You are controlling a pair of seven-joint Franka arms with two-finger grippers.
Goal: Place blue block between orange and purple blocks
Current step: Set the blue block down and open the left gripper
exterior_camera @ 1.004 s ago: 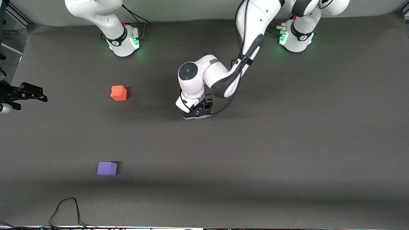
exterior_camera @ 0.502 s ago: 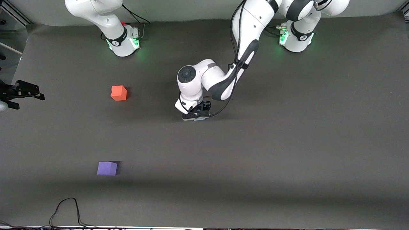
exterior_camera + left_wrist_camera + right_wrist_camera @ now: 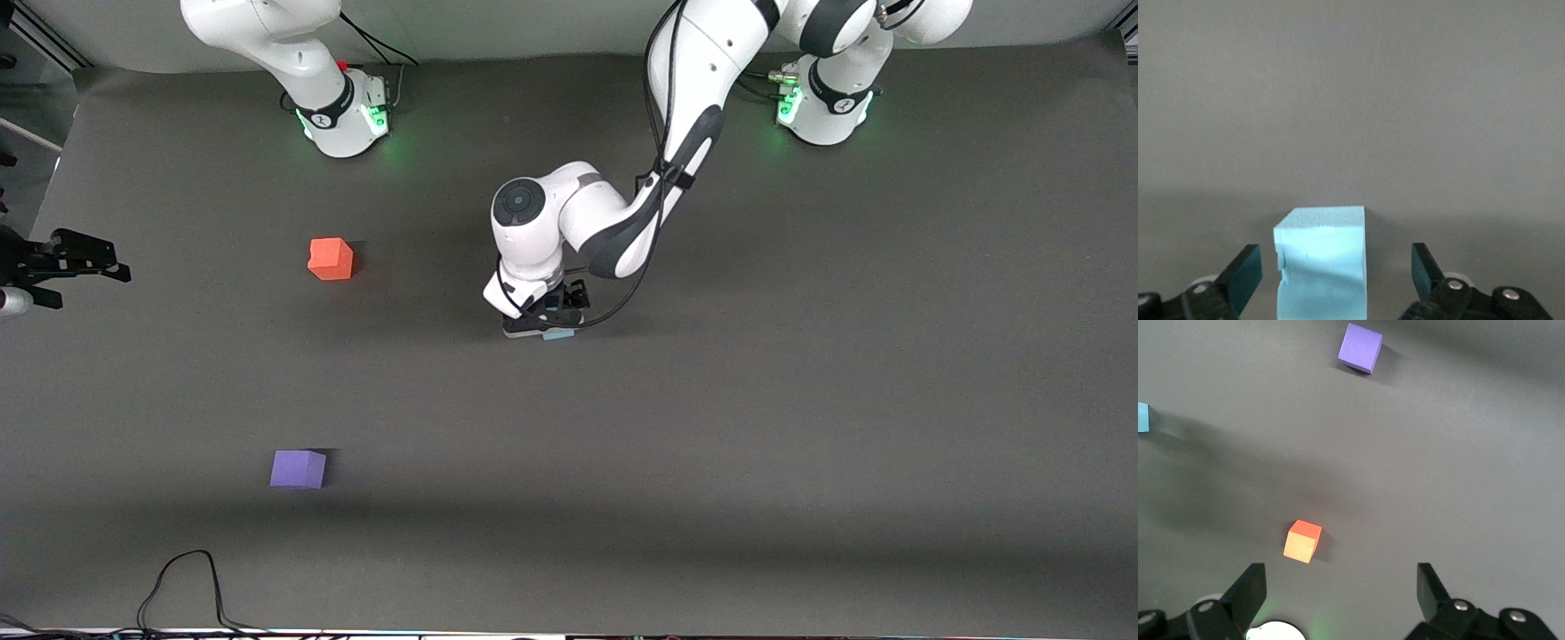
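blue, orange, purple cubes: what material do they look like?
Blue block: likely foam; matte, grainy faces, one nicked edge. Orange block and purple block: matte, no glare, so probably the same foam, but too far off to see texture.

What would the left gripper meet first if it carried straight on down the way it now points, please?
Probably the blue block, which sits on the table between the open fingers of the left gripper, apparently untouched by either.

A high front camera looks down over the whole table (image 3: 800, 400), while each wrist camera looks past its own fingers, the left close on the blue block (image 3: 1321, 260), which all views share.
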